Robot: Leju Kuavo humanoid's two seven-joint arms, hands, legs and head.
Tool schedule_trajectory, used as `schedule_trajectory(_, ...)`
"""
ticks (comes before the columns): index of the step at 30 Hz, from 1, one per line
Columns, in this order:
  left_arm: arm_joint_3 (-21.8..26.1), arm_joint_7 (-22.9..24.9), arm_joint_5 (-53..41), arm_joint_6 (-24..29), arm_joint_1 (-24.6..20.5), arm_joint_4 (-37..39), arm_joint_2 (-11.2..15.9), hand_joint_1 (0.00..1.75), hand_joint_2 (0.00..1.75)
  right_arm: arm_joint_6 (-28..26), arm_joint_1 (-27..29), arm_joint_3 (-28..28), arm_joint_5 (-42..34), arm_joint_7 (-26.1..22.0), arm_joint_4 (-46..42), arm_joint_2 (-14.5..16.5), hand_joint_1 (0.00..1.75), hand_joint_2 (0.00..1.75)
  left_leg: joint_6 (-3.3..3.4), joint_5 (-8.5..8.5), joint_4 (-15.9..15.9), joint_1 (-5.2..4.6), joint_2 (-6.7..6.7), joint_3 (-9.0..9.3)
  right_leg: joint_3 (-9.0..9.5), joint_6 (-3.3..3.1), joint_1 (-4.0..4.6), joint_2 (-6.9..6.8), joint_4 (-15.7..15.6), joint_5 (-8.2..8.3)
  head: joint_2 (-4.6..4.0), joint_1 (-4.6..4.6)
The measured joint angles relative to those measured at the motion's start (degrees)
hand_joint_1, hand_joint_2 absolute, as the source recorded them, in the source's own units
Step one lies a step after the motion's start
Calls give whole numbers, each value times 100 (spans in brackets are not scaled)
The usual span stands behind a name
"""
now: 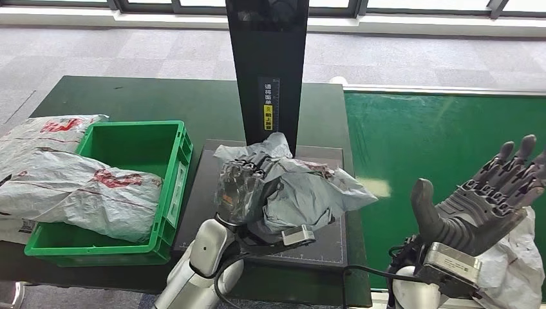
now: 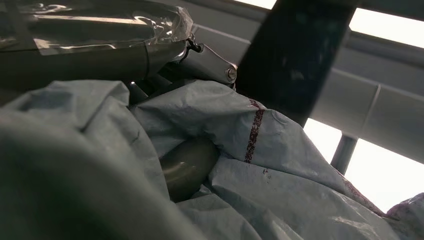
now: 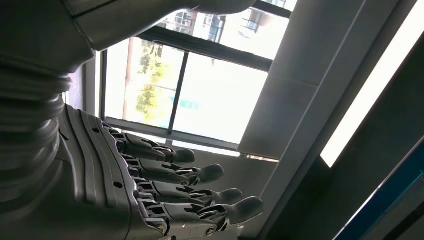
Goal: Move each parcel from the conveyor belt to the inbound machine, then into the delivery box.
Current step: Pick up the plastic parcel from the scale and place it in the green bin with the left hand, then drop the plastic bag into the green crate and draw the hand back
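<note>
My left hand [image 1: 243, 183] grips the grey parcel [image 1: 309, 187] on the inbound machine [image 1: 322, 241] (black plate); right hand [image 1: 489, 199] hovers w/ fingers spread, holding nothing.

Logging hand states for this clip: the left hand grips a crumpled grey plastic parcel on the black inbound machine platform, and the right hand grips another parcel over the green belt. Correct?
Not quite. The right hand holds nothing; the head view shows it open, fingers spread, above the green conveyor belt. The left hand does grip the crumpled grey plastic parcel on the black inbound machine platform.
</note>
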Motion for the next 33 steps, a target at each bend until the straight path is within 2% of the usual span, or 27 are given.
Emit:
schedule_trajectory(3,440,-219,140,20,194,-900,27,175,175,0,3,-30,8,0,0,0,0,175,0,0,0,0,-3,-1,0,0,0,-3,0,0,0,-1)
schedule_trajectory(6,715,-246,167,21,309,-1422,39,175,175,0,3,-45,15,0,0,0,0,175,0,0,0,0,-5,-1,3,0,0,-5,0,0,0,0)
schedule_trajectory(13,990,-293,184,21,432,-2027,57,175,175,1,6,-78,21,0,0,2,0,175,0,0,1,0,-5,-1,6,0,-1,-6,0,0,0,0)
schedule_trajectory(19,1345,-513,319,21,552,-2640,68,175,175,0,5,-99,20,0,13,2,0,175,0,0,0,1,-5,-3,2,0,1,-6,0,-1,0,0)
schedule_trajectory(25,1976,-481,291,19,571,-2740,71,175,175,0,2,-103,1,0,50,2,0,175,-1,1,0,1,-4,2,3,0,1,-4,0,-1,0,-1)
schedule_trajectory(33,2214,-474,284,20,569,-2740,68,175,175,0,1,-103,2,0,62,2,0,175,-3,3,0,0,-6,1,4,0,1,-6,0,0,0,-1)
